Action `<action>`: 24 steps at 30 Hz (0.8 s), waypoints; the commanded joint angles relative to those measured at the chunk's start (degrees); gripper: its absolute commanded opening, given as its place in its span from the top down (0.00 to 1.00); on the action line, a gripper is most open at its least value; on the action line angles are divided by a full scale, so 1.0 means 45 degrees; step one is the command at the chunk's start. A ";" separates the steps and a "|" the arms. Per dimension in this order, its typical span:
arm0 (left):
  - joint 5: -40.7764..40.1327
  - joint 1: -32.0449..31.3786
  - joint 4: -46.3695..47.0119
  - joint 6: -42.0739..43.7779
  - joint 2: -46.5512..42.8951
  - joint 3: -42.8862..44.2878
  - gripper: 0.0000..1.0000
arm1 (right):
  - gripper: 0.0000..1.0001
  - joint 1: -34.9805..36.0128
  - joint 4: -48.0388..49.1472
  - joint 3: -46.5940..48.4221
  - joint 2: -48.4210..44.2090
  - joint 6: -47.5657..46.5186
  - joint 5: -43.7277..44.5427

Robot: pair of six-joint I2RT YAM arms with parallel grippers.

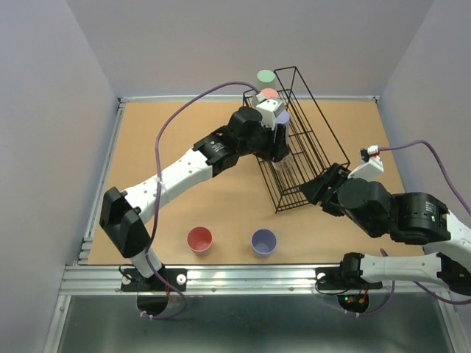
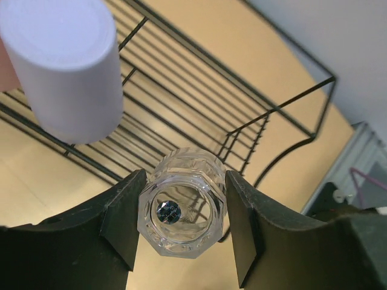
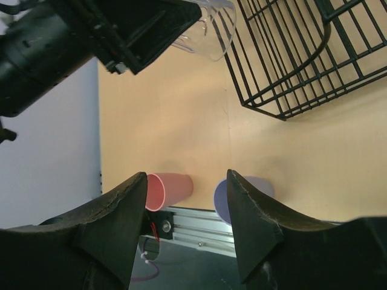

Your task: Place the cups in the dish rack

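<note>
Tan board makes up the tabletop (image 1: 169,125), which is closed in by pale grey walls. Over it, the left gripper (image 2: 184,181) is clamped on the clear cup (image 2: 184,211), with a black finger (image 2: 121,217) pressed against each opposite side. The cup is a small, transparent tumbler with a faceted, eight-sided outline and a thick glassy wall. It is seen end-on from the wrist, so its long axis runs roughly along the gripper's line of sight; which end faces the camera cannot be told. It is held in the air above the lower wires of the dish rack (image 1: 294,176), a black thin-wire frame. An inverted lavender cup (image 2: 66,66) is seated on the rack just beside the gripper, and an inverted salmon cup (image 1: 270,94) and an inverted green cup (image 1: 266,76) are lined up behind it. The right gripper (image 3: 187,178) is held off the rack's near corner, jaws apart and nothing between them. Near the front edge, an upright salmon cup (image 1: 199,239) and an upright lavender cup (image 1: 264,241) are set apart on the table.
</note>
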 commanded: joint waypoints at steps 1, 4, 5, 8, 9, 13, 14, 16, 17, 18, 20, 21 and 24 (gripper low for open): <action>-0.0845 -0.0191 0.0183 0.1031 0.0216 0.0497 1.00 | 0.39 0.0019 -0.1034 0.0029 -0.0744 0.1194 0.0606; -0.1314 -0.0289 0.0379 0.1343 0.0665 0.0769 1.00 | 0.39 0.0038 -0.1131 -0.0128 -0.0998 0.1351 0.0684; -0.1392 -0.0309 0.0398 0.1422 0.0802 0.0848 1.00 | 0.39 0.0038 -0.1209 -0.0089 -0.0999 0.1390 0.0723; -0.1471 -0.0309 0.0457 0.1695 0.1291 0.1160 1.00 | 0.39 0.0038 -0.1502 0.0028 -0.0843 0.1430 0.0762; -0.1471 -0.0309 0.0457 0.1716 0.1408 0.1220 1.00 | 0.39 0.0038 -0.1503 0.0028 -0.0804 0.1430 0.0762; -0.1296 -0.0348 0.0186 0.1716 0.1858 0.1843 1.00 | 0.39 0.0038 -0.1483 -0.0030 -0.0725 0.1566 0.0821; -0.1199 -0.0406 0.0010 0.1697 0.1858 0.2290 1.00 | 0.40 0.0038 -0.1483 -0.0050 -0.0706 0.1586 0.0821; -0.1237 -0.0484 -0.0031 0.1774 0.1761 0.2547 1.00 | 0.39 0.0038 -0.1483 -0.0147 -0.0725 0.1625 0.0821; -0.1256 -0.0523 -0.0031 0.1833 0.1761 0.2703 1.00 | 0.39 0.0038 -0.1483 -0.0206 -0.0764 0.1703 0.0859; -0.1295 -0.0543 -0.0089 0.1891 0.1819 0.2782 1.00 | 0.39 0.0038 -0.1464 -0.0264 -0.0842 0.1723 0.0879; -0.1528 -0.0543 -0.0342 0.2144 0.2014 0.2860 1.00 | 0.40 0.0038 -0.1405 -0.0459 -0.0940 0.1820 0.0957; -0.1569 -0.0543 -0.0479 0.2243 0.2131 0.2919 1.00 | 0.40 0.0038 -0.1366 -0.0499 -0.0979 0.1840 0.0938; -0.1608 -0.0562 -0.0870 0.2439 0.2541 0.2978 1.00 | 0.40 0.0038 -0.1327 -0.0519 -0.1057 0.1821 0.0996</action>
